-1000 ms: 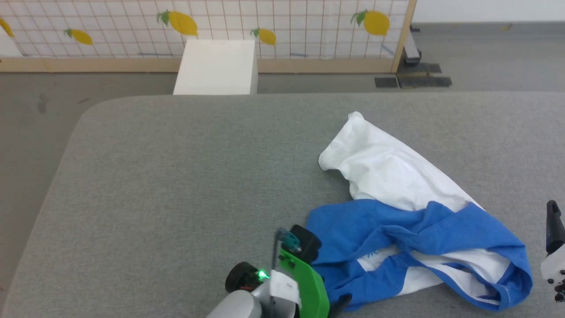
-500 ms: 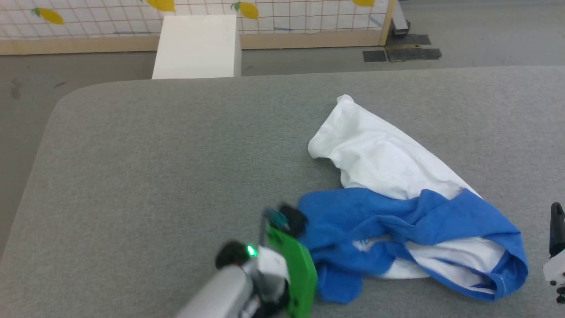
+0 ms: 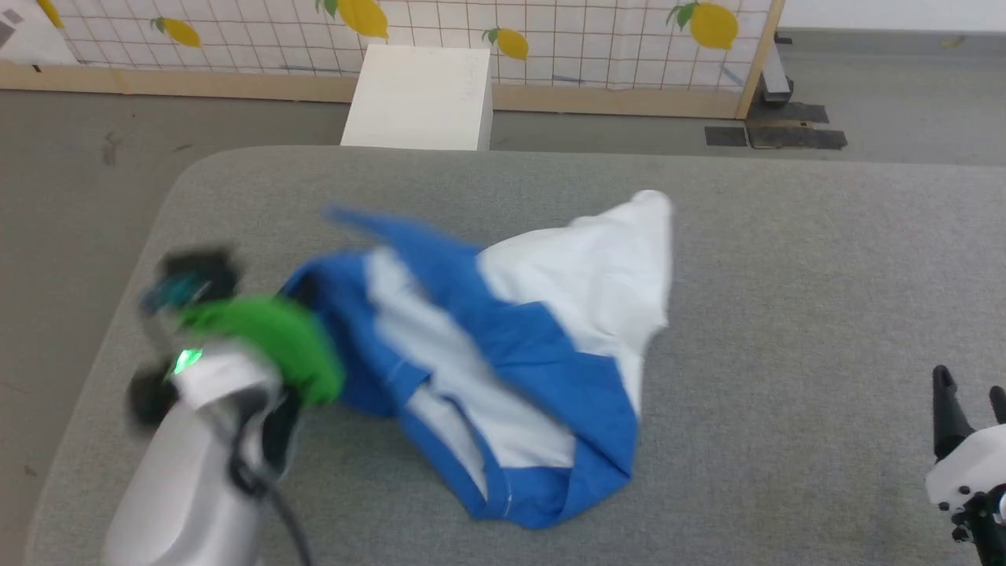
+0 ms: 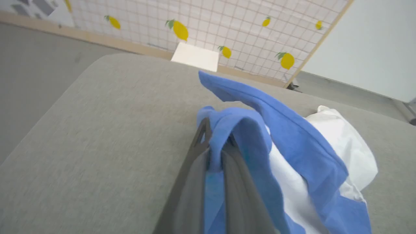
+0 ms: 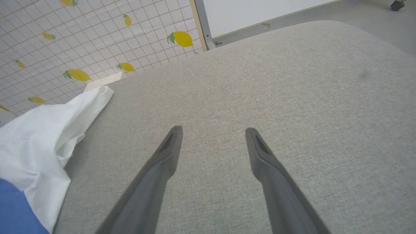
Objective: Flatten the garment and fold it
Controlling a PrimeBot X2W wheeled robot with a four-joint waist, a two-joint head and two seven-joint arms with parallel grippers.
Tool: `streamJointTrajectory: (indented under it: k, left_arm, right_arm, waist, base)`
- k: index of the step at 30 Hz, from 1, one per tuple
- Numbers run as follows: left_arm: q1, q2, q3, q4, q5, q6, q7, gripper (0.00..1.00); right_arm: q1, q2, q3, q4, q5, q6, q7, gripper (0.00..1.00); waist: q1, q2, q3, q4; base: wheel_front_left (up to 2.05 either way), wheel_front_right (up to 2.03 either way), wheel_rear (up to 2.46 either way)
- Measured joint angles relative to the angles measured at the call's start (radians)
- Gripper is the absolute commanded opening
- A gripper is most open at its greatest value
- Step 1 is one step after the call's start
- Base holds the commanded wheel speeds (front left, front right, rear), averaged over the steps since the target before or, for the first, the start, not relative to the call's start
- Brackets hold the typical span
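Note:
The garment (image 3: 511,346), white with bright blue parts, lies bunched and partly raised across the middle of the grey table (image 3: 786,236). My left gripper (image 3: 302,295) holds its left end; in the left wrist view the left gripper (image 4: 216,130) is shut on a fold of blue fabric, and the garment (image 4: 292,146) trails off to the right with a blue strip flung up. My right gripper (image 3: 967,401) stands open at the table's near right, apart from the cloth. In the right wrist view the right gripper (image 5: 213,133) holds nothing, and the garment (image 5: 39,136) lies to its left.
A white box (image 3: 420,98) stands on the floor beyond the table's far edge, before a lemon-patterned screen (image 3: 550,39). The table's rounded left corner (image 3: 181,181) is close to my left arm. Bare grey table surface lies between the garment and my right gripper.
My left gripper has shut on the garment's blue edge and swept it left across the table, lifting and stretching the cloth. The head camera has shifted. The right gripper stayed open in place.

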Motion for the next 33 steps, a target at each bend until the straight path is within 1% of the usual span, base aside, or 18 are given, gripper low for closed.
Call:
streamJointTrajectory:
  k: [2,4,7,8,9,11,14,16,18,19,22,24,27,31,33]
  left_arm:
    - [0.094,0.016,0.065,0.041,-0.035,0.045,-0.011,0.0]
    - [0.185,0.022,0.105,0.084,-0.074,0.071,-0.008,0.0]
    - [0.287,0.011,0.121,0.124,-0.116,0.076,0.012,0.0]
    - [0.302,0.002,0.123,0.125,-0.133,0.075,0.012,0.25]
    - [0.308,-0.002,0.124,0.12,-0.139,0.072,0.01,1.0]
    - [0.305,-0.003,0.135,0.099,-0.147,0.056,-0.013,1.0]
    - [0.298,0.013,0.143,0.03,-0.136,0.01,-0.085,1.0]
    - [0.292,0.029,0.163,-0.018,-0.115,0.002,-0.162,1.0]
    - [0.293,0.053,0.175,-0.059,-0.067,-0.003,-0.251,1.0]
    - [0.295,0.056,0.188,-0.081,-0.049,-0.003,-0.312,1.0]
    - [0.309,0.062,0.194,-0.114,0.009,-0.009,-0.452,1.0]
    - [0.328,0.06,0.188,-0.12,0.047,-0.018,-0.493,1.0]
    - [0.354,0.034,0.183,-0.14,0.095,-0.028,-0.512,1.0]
    - [0.363,-0.02,0.186,-0.157,0.129,-0.045,-0.517,1.0]
    - [0.364,-0.041,0.196,-0.166,0.141,-0.054,-0.518,1.0]
  right_arm:
    - [0.0,0.0,0.009,0.007,0.0,0.0,-0.002,1.0]
    - [0.001,0.0,0.016,0.013,0.0,0.0,-0.003,1.0]
    - [0.004,0.0,0.02,0.023,0.001,0.0,-0.01,1.0]
    - [0.006,0.0,0.021,0.024,0.001,0.0,-0.01,1.0]
    - [0.007,0.0,0.025,0.026,0.001,0.0,-0.01,1.0]
    - [0.008,0.0,0.034,0.027,0.001,0.0,-0.01,1.0]
    - [0.008,0.0,0.066,0.028,0.003,0.0,-0.01,1.0]
    - [0.008,0.0,0.097,0.027,0.005,0.0,-0.011,1.0]
    - [0.008,-0.001,0.136,0.02,0.006,0.0,-0.018,1.0]
    - [0.008,0.0,0.161,0.015,0.008,0.0,-0.019,1.0]
    - [0.008,-0.001,0.249,-0.01,0.007,0.0,-0.018,1.0]
    - [0.008,-0.001,0.318,-0.028,0.002,0.0,-0.015,1.0]
    - [0.005,-0.001,0.445,-0.049,-0.016,0.0,0.013,1.0]
    - [-0.027,-0.001,0.644,-0.037,-0.084,0.0,0.12,1.0]
    - [-0.058,0.001,0.72,-0.016,-0.106,0.0,0.17,1.0]
  waist:
    - [0.0,0.0,-0.004,0.003]
    - [0.0,0.0,-0.007,0.003]
    - [0.0,0.0,-0.008,0.008]
    - [0.0,0.0,-0.008,0.011]
    - [0.0,0.0,-0.009,0.015]
    - [0.0,0.0,-0.01,0.022]
    - [0.0,0.0,-0.014,0.03]
    - [0.0,0.0,-0.019,0.032]
    - [0.0,0.0,-0.021,0.032]
    - [0.0,0.0,-0.022,0.032]
    - [0.0,0.0,-0.021,0.036]
    - [0.0,0.0,-0.018,0.04]
    - [0.0,0.0,-0.011,0.049]
    - [0.0,0.0,0.005,0.062]
    - [0.0,0.0,0.014,0.068]
  base:
    - [0.0,0.0,0.0]
    - [0.0,0.0,0.0]
    - [0.0,0.0,0.0]
    - [0.0,0.0,0.0]
    - [0.0,0.0,0.0]
    - [0.0,0.0,0.0]
    - [0.0,0.0,0.0]
    - [0.0,0.0,0.0]
    - [0.0,0.0,0.0]
    - [0.0,0.0,0.0]
    - [0.0,0.0,0.0]
    - [0.0,0.0,0.0]
    - [0.0,0.0,0.0]
    - [0.0,0.0,0.0]
    - [0.0,0.0,0.0]
